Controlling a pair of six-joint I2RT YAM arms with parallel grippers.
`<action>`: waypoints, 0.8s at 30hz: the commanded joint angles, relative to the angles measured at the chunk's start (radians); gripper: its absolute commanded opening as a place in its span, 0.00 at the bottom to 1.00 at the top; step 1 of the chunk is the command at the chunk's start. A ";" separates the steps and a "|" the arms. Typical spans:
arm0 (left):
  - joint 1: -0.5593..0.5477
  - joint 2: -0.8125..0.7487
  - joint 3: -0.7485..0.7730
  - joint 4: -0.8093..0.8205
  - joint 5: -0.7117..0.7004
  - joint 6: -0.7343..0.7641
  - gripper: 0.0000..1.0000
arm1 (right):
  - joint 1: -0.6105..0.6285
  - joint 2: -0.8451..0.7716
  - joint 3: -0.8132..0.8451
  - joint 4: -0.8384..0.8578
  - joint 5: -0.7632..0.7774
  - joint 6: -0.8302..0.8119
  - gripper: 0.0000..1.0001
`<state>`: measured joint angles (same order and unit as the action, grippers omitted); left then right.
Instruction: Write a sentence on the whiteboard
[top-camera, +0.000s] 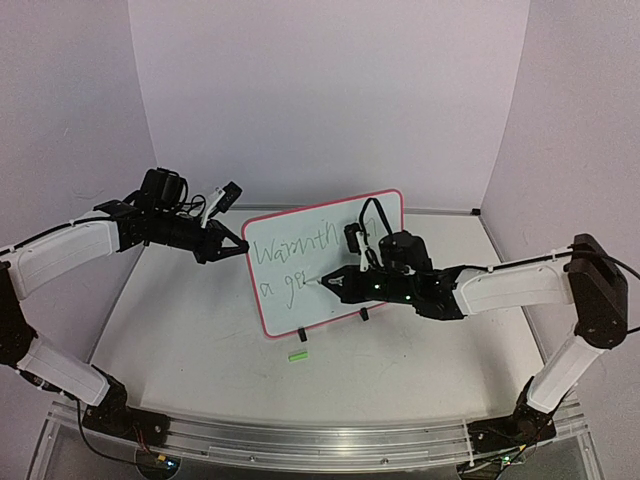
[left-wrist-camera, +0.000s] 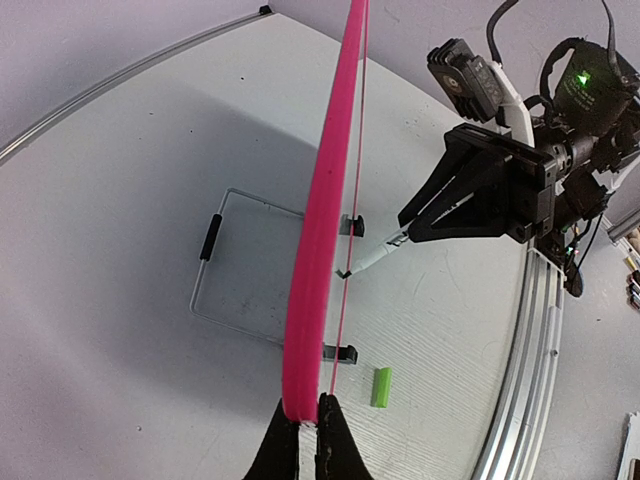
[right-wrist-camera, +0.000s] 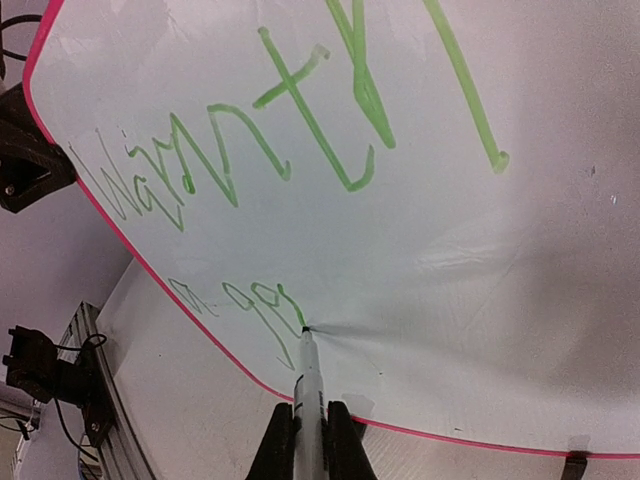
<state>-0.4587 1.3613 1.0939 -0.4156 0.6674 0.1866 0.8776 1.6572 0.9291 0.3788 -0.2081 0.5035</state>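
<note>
Evidently the writing is midway: the whiteboard (top-camera: 300, 312) stands upright on its 2 clip feet (top-camera: 303, 336) in the middle of the table (top-camera: 190, 340), and the sentence (right-wrist-camera: 290, 82) shows "Warmth" on line 1 and only "a ge" on line 2. The right end effector (top-camera: 335, 283) is closed on the marker (right-wrist-camera: 308, 390), whose tip touches the face just past the "e", while the left end effector (top-camera: 232, 246) pinches the frame edge. Next likely comes the "n", which calls for light pressure so the board does not tip; a green cap (top-camera: 297, 355) lies in front, clear of the stroke.
</note>
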 joint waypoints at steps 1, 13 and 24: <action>-0.031 0.036 -0.006 -0.104 -0.033 0.040 0.00 | -0.009 0.018 -0.007 0.001 0.062 0.010 0.00; -0.031 0.033 -0.006 -0.105 -0.035 0.039 0.00 | -0.008 -0.047 0.000 0.055 0.073 0.037 0.00; -0.032 0.030 -0.005 -0.106 -0.036 0.041 0.00 | -0.009 -0.068 -0.006 0.072 0.093 0.041 0.00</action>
<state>-0.4595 1.3609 1.0939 -0.4160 0.6666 0.1867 0.8776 1.6204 0.9287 0.4026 -0.1712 0.5370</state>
